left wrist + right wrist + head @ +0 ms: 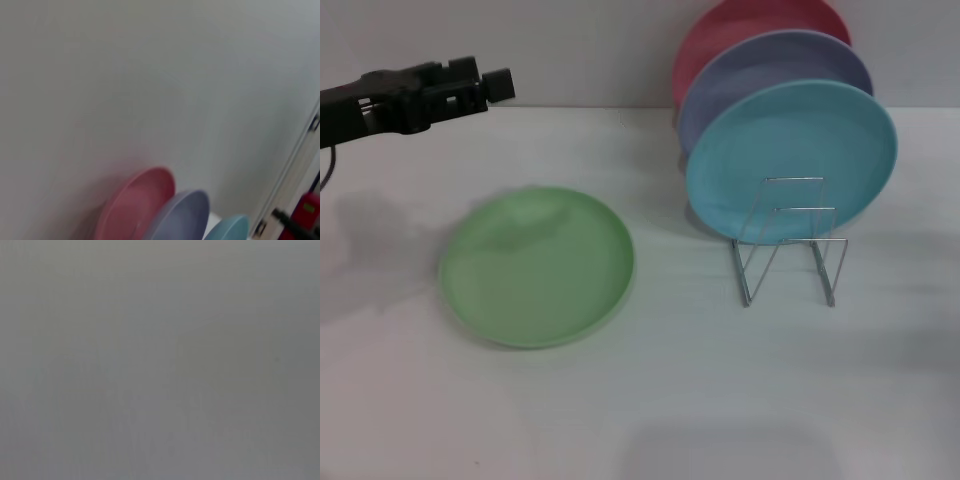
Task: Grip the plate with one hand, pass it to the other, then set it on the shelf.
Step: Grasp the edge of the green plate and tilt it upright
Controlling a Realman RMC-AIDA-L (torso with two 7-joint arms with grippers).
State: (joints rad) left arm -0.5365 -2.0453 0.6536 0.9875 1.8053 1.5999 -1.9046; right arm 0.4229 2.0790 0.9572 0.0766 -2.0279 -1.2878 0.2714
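Note:
The light-green plate lies flat on the white table, left of centre. My left gripper, black with a black forearm, hovers above the table at the far left, behind and to the left of the plate and apart from it. It holds nothing. The silver wire shelf stands right of the plate, and its two front loops hold nothing. My right gripper is out of view; the right wrist view shows only a plain grey surface.
A sky-blue plate, a lavender plate and a pink plate stand on edge in a row behind the shelf's front loops. They also show in the left wrist view, pink, lavender and blue.

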